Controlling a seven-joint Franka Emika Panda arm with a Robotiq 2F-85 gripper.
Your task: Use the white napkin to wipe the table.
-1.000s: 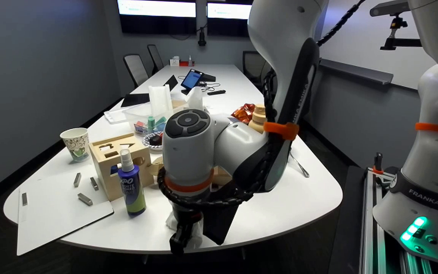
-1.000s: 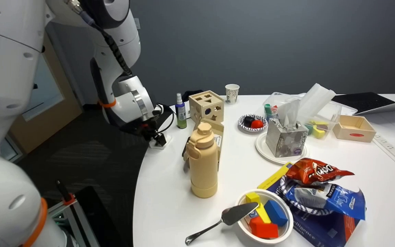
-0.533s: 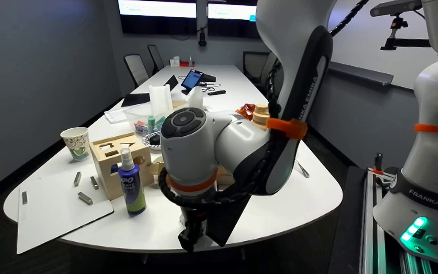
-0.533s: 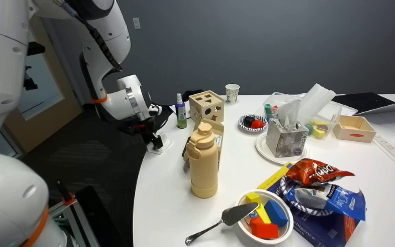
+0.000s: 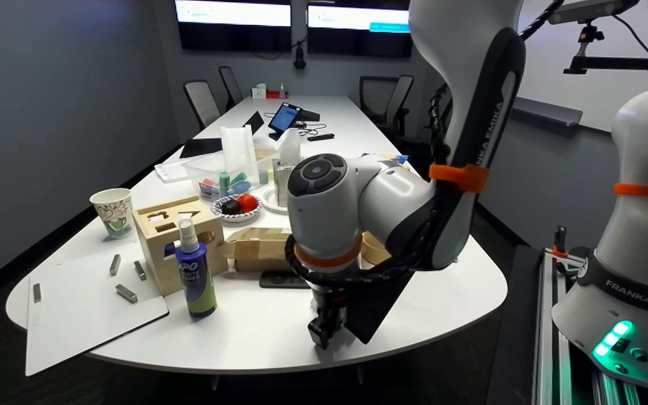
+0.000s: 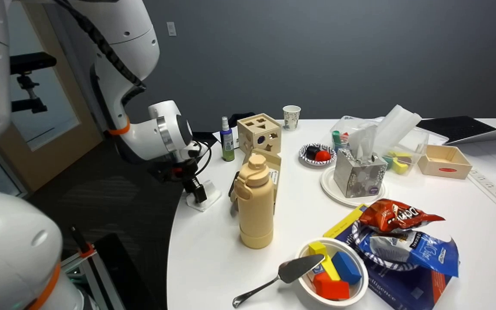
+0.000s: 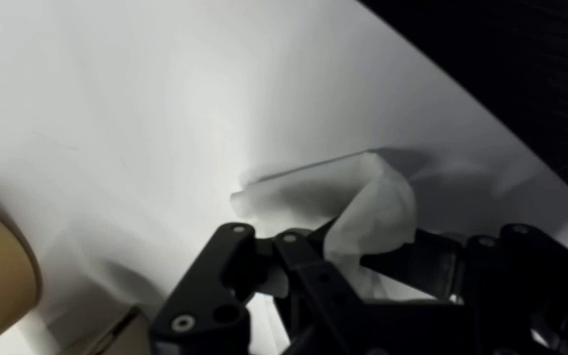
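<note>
The white napkin (image 6: 212, 197) lies rumpled under and around my gripper's tips (image 6: 200, 196), against the near edge of the white table (image 6: 205, 258). In the wrist view my gripper (image 7: 347, 242) is shut on the napkin (image 7: 380, 212). One fold bulges up between the fingers and a flat part spreads on the table (image 7: 141, 113). In an exterior view my gripper (image 5: 324, 333) points down at the table top (image 5: 245, 337), near its rounded end. Most of the napkin is hidden behind the gripper there.
A spray bottle (image 5: 195, 278), a wooden shape box (image 5: 180, 247) and a white board with small blocks (image 5: 88, 315) stand left of the gripper. A black remote (image 5: 282, 279) and a cardboard box (image 5: 265, 247) lie behind. A beige bottle (image 6: 255, 206) stands near.
My gripper has slid across the table with the napkin, away from the spray bottle and towards the robot's base. It stays shut on the napkin. The other objects have not moved.
</note>
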